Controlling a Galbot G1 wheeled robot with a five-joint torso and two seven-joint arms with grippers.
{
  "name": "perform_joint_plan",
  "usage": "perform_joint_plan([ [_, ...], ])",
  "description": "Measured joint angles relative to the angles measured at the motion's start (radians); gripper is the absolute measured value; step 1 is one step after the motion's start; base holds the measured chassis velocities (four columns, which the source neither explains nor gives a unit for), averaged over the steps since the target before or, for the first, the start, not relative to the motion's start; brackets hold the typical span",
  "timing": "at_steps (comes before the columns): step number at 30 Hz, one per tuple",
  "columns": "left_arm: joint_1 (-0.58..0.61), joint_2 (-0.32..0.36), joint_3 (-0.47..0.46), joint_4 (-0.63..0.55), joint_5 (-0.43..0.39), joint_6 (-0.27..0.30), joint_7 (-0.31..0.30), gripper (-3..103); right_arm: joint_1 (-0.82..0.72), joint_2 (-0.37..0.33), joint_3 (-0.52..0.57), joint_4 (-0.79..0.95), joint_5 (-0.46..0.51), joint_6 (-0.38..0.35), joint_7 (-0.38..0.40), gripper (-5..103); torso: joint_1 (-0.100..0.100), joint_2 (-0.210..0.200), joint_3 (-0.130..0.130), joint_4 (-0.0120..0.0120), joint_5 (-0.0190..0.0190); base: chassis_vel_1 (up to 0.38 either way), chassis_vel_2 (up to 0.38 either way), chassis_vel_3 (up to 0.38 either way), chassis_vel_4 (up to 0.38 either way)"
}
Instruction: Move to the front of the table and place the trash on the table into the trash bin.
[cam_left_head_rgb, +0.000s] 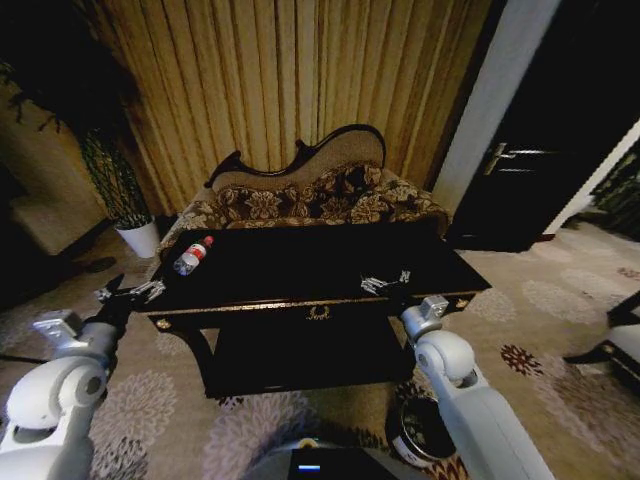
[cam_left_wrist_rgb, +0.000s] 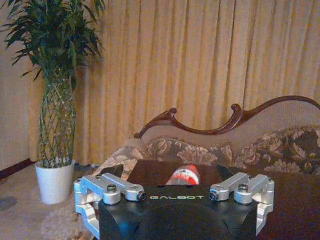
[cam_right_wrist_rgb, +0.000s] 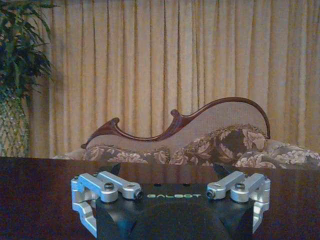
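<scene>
Gold curtains (cam_left_head_rgb: 300, 90) and a patterned sofa (cam_left_head_rgb: 310, 200) are seen behind the glossy black table (cam_left_head_rgb: 330, 262), which stands on a floral carpet (cam_left_head_rgb: 150, 400). A potted plant (cam_left_head_rgb: 125, 195) is set beside the sofa. The trash bin (cam_left_head_rgb: 420, 428) is placed on the carpet just by the right arm. A clear bottle (cam_left_head_rgb: 192, 255) with a red cap is laid at the table's left end. The left gripper (cam_left_head_rgb: 128, 292) is held open near that corner; the right gripper (cam_left_head_rgb: 385, 283) is spread open over the table's front edge.
</scene>
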Motion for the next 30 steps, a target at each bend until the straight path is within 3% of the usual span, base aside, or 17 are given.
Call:
perform_joint_plan([
  [9, -0.005, 0.003, 0.011, 0.007, 0.108, -0.059, 0.029, 100, 0.004, 0.009, -0.002, -0.017, -0.013, 0.016, 0.0, 100, 0.0, 0.0, 0.0, 0.0, 0.0, -0.084, 0.063, 0.078, -0.074],
  [19, -0.004, 0.011, 0.009, 0.03, 0.078, -0.116, 0.047, 100, -0.003, 0.015, -0.005, -0.024, -0.027, 0.033, 0.0, 100, 0.0, 0.0, 0.0, 0.0, 0.0001, 0.0, 0.0, 0.0, 0.0],
  [24, -0.014, 0.044, -0.003, 0.05, 0.026, -0.105, 0.042, 100, -0.004, 0.021, -0.005, -0.029, -0.029, 0.036, 0.0, 100, 0.0, 0.0, 0.0, 0.0001, -0.0001, 0.0, 0.0, 0.0, 0.0],
  [28, -0.051, 0.11, -0.011, 0.079, -0.037, -0.062, 0.043, 100, -0.01, 0.026, -0.003, -0.035, -0.035, 0.044, 0.0, 100, 0.0, 0.0, 0.0, -0.0001, -0.0001, 0.0, 0.0, 0.0, 0.0],
  [30, -0.077, 0.168, -0.005, 0.103, -0.08, -0.005, 0.025, 100, -0.013, 0.027, 0.0, -0.039, -0.037, 0.049, 0.0, 100, 0.0, 0.0, 0.0, -0.0002, 0.0001, 0.0, 0.0, 0.0, 0.0],
])
